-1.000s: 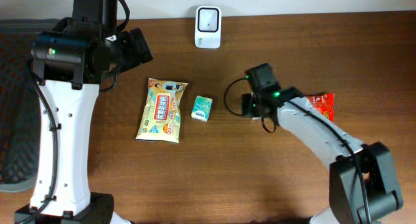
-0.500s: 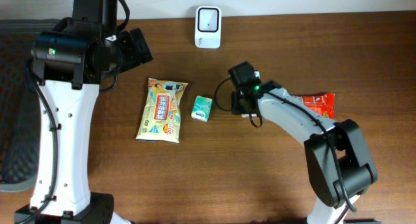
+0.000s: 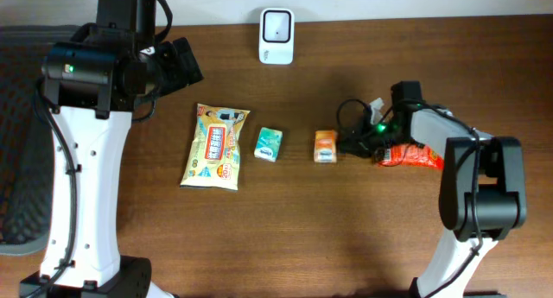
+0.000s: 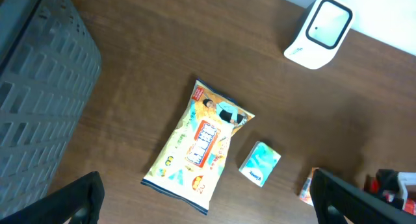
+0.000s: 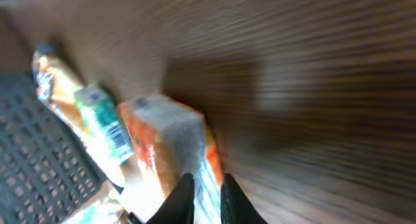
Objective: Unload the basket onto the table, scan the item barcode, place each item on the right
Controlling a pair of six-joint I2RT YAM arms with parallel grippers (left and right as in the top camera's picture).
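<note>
The brown wooden table (image 3: pixel 259 237) has its widest bare stretch across the near half, from 4 to 8 o'clock. At 12 o'clock, by the far edge, stands the white rounded barcode scanner (image 3: pixel 276 24). A dark grey lattice basket (image 3: pixel 15 168) borders the 9 o'clock edge.

The small orange packet (image 3: pixel 325 147) lies flat just off centre toward 3 o'clock. The right gripper (image 3: pixel 347 143) is just beside it on its 3 o'clock side. Its fingertips (image 5: pixel 184 197) stand close with a thin slit between them, but blur hides whether they pinch anything. A red foil packet (image 3: pixel 419 147) lies partly under that arm.

At the orange packet's 9 o'clock lie a small green-and-white packet (image 3: pixel 269 144) and then a yellow wipes pouch (image 3: pixel 216 146). The left gripper (image 4: pixel 207 182) hangs spread wide and empty toward 10 o'clock.
</note>
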